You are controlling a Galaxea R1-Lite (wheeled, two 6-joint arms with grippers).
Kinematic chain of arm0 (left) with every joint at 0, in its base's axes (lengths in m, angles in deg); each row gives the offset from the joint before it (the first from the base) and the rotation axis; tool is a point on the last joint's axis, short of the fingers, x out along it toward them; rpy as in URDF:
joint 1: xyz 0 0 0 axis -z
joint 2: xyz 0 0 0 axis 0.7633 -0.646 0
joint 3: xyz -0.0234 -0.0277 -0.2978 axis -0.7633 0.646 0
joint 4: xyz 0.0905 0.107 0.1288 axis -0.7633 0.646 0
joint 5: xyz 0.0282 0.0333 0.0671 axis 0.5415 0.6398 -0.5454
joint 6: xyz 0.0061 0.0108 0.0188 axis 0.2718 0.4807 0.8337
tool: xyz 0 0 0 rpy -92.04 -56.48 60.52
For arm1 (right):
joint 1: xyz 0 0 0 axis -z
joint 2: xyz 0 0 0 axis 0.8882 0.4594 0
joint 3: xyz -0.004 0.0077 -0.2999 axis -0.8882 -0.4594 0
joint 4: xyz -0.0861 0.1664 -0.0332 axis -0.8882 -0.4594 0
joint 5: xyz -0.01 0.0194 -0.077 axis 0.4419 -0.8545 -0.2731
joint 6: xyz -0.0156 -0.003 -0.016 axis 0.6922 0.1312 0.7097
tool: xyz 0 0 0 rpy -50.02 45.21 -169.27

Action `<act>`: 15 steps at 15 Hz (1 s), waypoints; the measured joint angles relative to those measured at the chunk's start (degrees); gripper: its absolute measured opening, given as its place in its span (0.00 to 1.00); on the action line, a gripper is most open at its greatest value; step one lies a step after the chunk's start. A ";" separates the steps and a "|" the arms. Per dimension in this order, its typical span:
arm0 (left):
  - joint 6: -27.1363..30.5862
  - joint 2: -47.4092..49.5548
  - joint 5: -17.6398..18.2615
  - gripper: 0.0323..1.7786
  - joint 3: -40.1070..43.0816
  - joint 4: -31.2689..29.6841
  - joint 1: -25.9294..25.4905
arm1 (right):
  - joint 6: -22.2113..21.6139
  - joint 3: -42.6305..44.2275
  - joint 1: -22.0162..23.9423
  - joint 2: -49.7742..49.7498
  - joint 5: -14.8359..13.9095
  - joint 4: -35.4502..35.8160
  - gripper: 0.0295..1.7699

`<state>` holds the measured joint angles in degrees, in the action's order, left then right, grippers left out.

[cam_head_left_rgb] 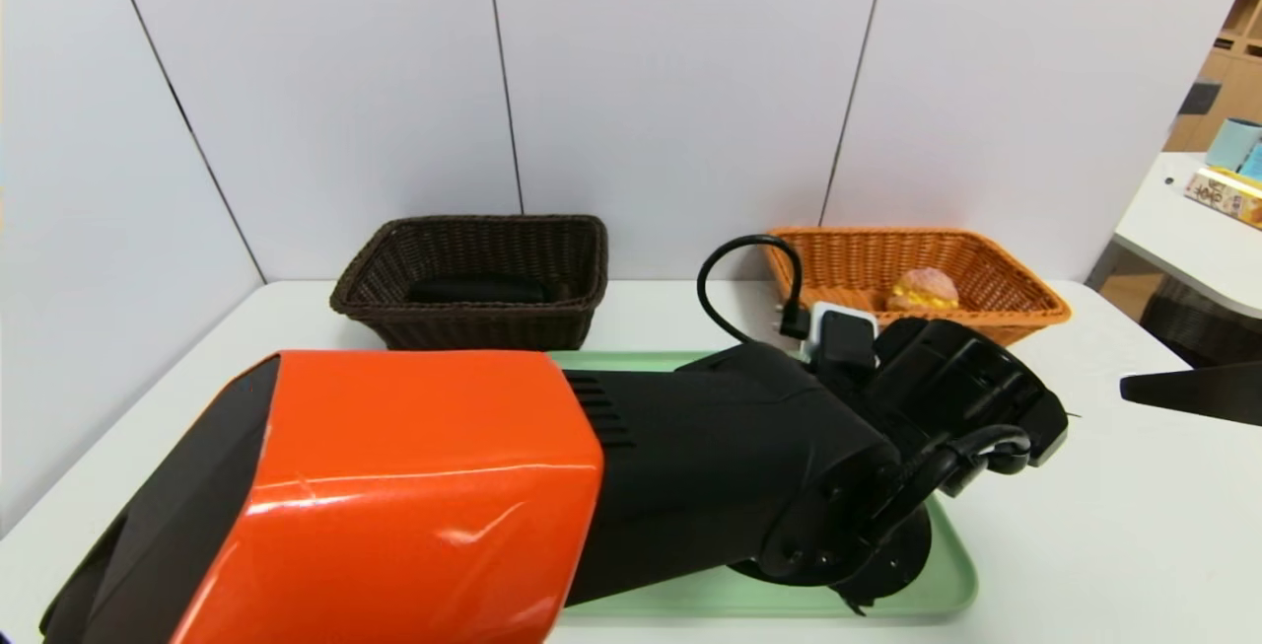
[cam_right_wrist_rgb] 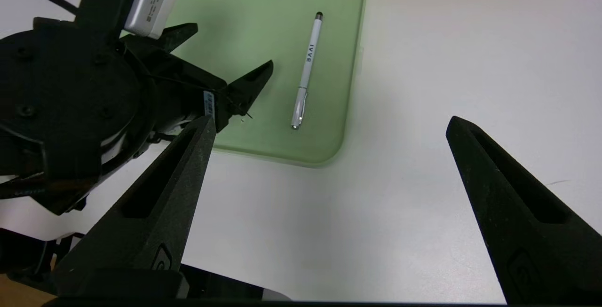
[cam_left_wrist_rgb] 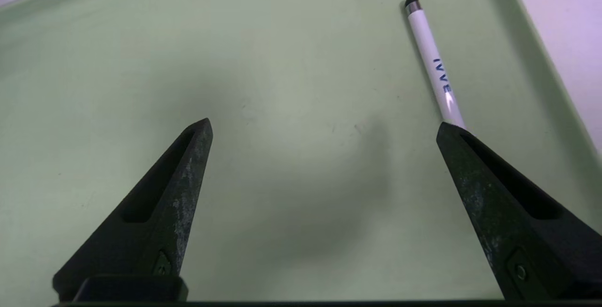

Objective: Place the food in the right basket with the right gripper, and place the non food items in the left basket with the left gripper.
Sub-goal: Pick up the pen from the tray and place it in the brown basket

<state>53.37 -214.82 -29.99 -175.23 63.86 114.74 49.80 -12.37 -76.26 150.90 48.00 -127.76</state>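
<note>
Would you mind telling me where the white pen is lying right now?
The white pen lies flat on the green tray, near its right edge and front corner, just right of the open left tool, untouched.

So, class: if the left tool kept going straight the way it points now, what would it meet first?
Most likely the bare floor of the green tray. The left tool is open and angled down at it; the pen lies just off one fingertip, probably missed.

The head camera looked down from behind the left arm (cam_head_left_rgb: 414,486). Both wrist cameras faced the green tray (cam_left_wrist_rgb: 282,39), sharing the pen (cam_right_wrist_rgb: 306,69).
</note>
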 joint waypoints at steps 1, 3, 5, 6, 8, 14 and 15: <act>0.72 -0.24 0.02 0.95 -0.07 -1.16 0.06 | -0.11 -0.06 0.07 -0.50 -0.09 -0.41 0.96; 1.88 -0.99 0.17 0.95 -0.13 -3.74 0.22 | -0.10 -0.48 0.40 -1.32 -0.06 -0.44 0.96; 2.13 -1.82 0.20 0.95 -0.16 -4.79 0.44 | -0.05 -0.73 0.55 -1.79 -0.06 -0.45 0.96; 2.54 -2.19 0.17 0.95 -0.16 -5.44 0.56 | -0.07 -0.78 0.57 -1.90 0.02 -0.44 0.96; 3.01 -3.04 0.26 0.95 -0.16 -6.81 0.67 | -0.05 -0.83 0.62 -1.93 0.00 -0.37 0.96; 3.23 -5.27 1.93 0.95 -0.30 -8.81 0.74 | -0.05 -0.87 0.68 -1.88 0.05 -0.34 0.96; 3.29 -5.46 1.94 0.95 -0.33 -9.20 0.77 | -0.02 -0.98 0.66 -1.88 0.05 -0.34 0.96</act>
<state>56.66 -220.28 -28.06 -175.56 54.65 115.51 49.78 -13.35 -75.60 149.03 48.04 -128.10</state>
